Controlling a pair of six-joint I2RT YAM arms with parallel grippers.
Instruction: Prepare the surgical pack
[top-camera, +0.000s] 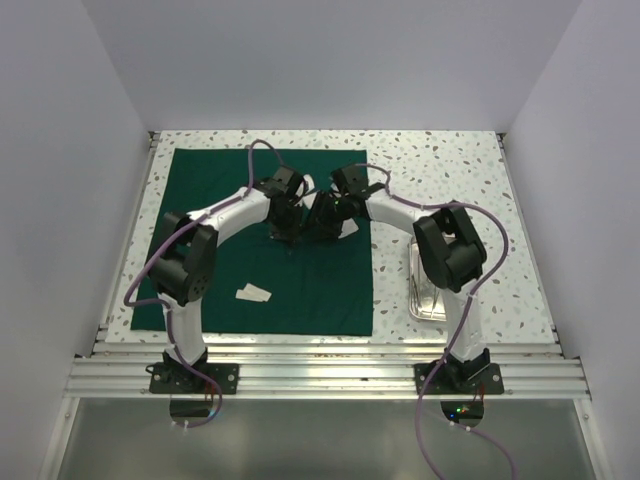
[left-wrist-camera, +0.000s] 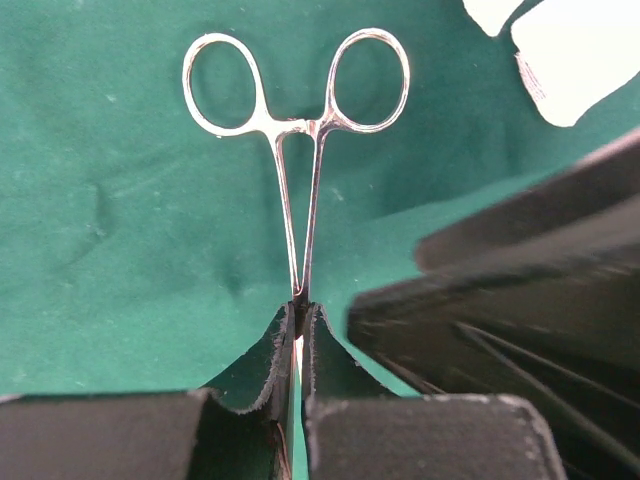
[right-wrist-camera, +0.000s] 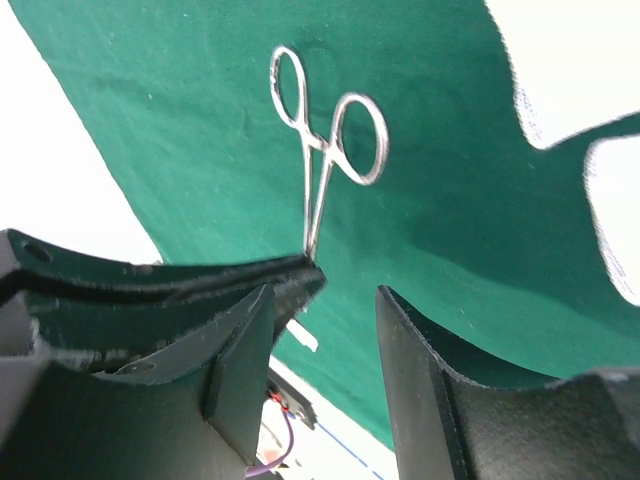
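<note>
Where the top view has the left gripper (top-camera: 287, 233) and right gripper (top-camera: 325, 220) side by side over the green cloth (top-camera: 300, 290), your left wrist view shows the hemostat (left-wrist-camera: 300, 180) clamped by its tips, rings pointing away. In the right wrist view, the right fingers (right-wrist-camera: 420, 370) stand spread wide, with the hemostat straight ahead of their gap.

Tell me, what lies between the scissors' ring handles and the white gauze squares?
Just bare green cloth between scissors and gauze, shown in the left wrist view.
</note>
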